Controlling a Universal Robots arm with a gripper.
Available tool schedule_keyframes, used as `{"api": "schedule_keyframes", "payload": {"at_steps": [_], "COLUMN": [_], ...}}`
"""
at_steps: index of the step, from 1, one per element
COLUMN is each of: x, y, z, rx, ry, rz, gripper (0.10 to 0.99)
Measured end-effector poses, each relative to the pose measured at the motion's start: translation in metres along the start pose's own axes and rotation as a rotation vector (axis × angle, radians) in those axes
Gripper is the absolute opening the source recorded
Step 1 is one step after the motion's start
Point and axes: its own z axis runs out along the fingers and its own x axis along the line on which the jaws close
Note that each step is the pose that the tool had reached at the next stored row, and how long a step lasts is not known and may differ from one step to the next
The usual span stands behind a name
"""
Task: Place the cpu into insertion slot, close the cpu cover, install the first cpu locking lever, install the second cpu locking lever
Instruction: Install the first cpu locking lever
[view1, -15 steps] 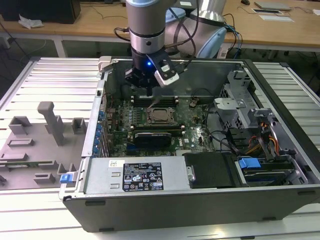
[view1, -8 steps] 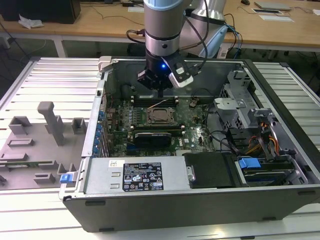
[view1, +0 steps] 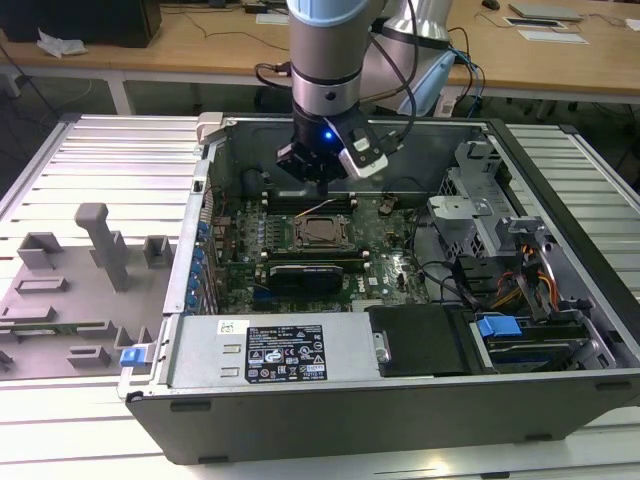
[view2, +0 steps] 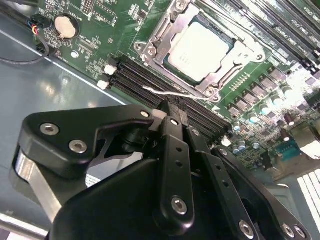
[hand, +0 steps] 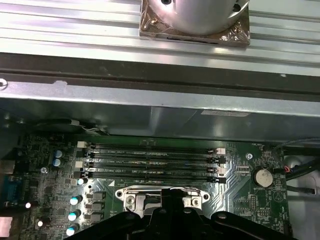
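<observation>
One cpu (view2: 200, 47), pale silvery square, sits framed by one silver cover (view2: 243, 50). Four black memory slots (hand: 150, 160) beside it, gripper (view2: 166, 109) fingers pressed together over them.

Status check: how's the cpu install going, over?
Gripper shut, tip beside a raised lever. Cpu seated, cover down over it. Nothing in the way.
</observation>
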Motion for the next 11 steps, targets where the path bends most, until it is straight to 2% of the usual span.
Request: {"api": "schedule_keyframes", "payload": {"at_steps": [1,5,11], "x": [0.0003,0.0023,0.0032], "y": [-0.0003,-0.0007,-0.0007], "z": [0.0011,0.0035,0.0040], "rx": [0.001,0.002,0.003], "ry": [-0.0141,-0.0408,-0.0443], "rz": [-0.003,-0.010,-0.010], "gripper": [0.106,0.106,0.106]}}
